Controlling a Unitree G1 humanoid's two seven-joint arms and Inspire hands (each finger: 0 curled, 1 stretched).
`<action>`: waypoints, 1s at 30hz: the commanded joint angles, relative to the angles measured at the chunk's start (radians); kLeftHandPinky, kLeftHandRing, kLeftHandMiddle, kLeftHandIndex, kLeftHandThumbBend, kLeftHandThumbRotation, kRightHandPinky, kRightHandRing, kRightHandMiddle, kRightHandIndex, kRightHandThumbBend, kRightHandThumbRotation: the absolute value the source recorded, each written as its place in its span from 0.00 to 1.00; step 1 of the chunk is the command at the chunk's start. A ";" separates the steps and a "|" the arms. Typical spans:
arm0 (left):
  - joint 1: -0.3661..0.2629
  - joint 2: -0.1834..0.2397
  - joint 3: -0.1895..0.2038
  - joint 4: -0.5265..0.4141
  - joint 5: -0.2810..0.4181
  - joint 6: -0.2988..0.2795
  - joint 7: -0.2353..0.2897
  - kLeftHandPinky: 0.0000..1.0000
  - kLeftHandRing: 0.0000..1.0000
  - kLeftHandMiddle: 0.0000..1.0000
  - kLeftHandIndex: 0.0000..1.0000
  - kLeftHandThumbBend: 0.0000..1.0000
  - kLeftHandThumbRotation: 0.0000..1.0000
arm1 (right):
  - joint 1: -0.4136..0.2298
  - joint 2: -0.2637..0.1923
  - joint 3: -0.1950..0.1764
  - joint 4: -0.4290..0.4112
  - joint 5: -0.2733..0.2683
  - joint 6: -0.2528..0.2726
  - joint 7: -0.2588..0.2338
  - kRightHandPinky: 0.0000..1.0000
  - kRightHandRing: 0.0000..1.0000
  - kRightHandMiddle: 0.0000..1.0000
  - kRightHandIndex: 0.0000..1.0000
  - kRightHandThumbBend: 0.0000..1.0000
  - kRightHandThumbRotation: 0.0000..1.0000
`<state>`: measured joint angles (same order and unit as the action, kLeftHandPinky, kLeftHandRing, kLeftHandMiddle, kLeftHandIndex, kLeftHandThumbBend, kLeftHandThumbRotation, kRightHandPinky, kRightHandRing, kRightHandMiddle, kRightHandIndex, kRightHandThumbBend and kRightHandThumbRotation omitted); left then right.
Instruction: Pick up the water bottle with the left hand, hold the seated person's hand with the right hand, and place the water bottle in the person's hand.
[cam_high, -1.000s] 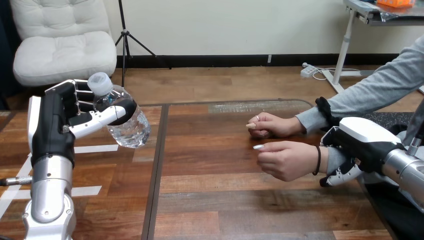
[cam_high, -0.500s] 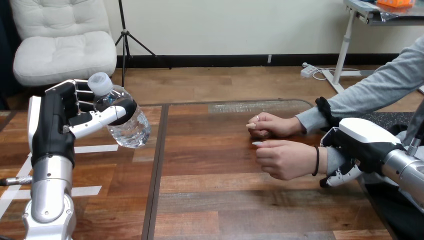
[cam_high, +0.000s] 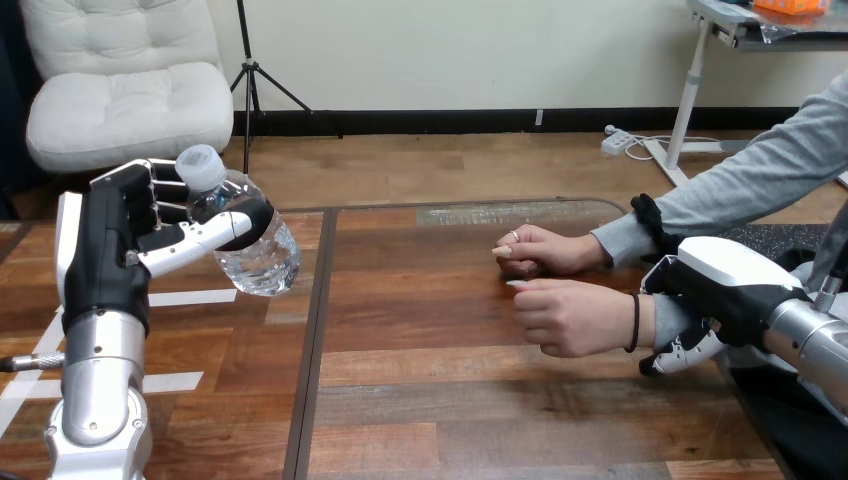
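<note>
A clear water bottle with a white cap hangs tilted above the table's left part, my left hand shut on it with the thumb across its front. At the right, my right hand is curled round the person's wrist, its fingers showing beneath the forearm. That nearer hand of the person is held loosely closed just over the wood, well right of the bottle. The person's farther hand rests as a fist on the table behind it.
The wooden table has a dark seam running front to back just right of the bottle. White tape strips lie on its left part. Bare wood spans the stretch between the bottle and the person's hands.
The person's nearer hand has drifted slightly up and away from me, closer to the farther fist. My left hand and the bottle have stayed still.
</note>
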<state>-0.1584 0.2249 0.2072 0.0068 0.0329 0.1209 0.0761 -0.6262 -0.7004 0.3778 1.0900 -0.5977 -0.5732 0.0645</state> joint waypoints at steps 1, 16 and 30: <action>-0.052 0.008 0.004 -0.063 0.000 -0.030 0.004 0.35 0.42 0.45 0.43 0.78 0.00 | -0.060 0.009 -0.022 -0.014 0.023 -0.012 -0.002 0.22 0.27 0.33 0.34 0.65 0.00; -0.046 -0.001 0.003 -0.070 -0.009 -0.023 0.002 0.36 0.42 0.45 0.43 0.77 0.00 | -0.057 0.009 -0.027 -0.023 0.034 -0.006 0.007 0.23 0.27 0.33 0.34 0.65 0.00; -0.036 -0.007 -0.022 -0.092 -0.001 -0.028 -0.016 0.35 0.41 0.45 0.42 0.78 0.00 | -0.053 0.005 -0.046 -0.044 0.061 -0.020 0.012 0.20 0.24 0.30 0.32 0.66 0.00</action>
<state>-0.1565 0.2231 0.2031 0.0039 0.0354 0.1209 0.0699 -0.6261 -0.7004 0.3619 1.0862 -0.5670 -0.5736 0.0737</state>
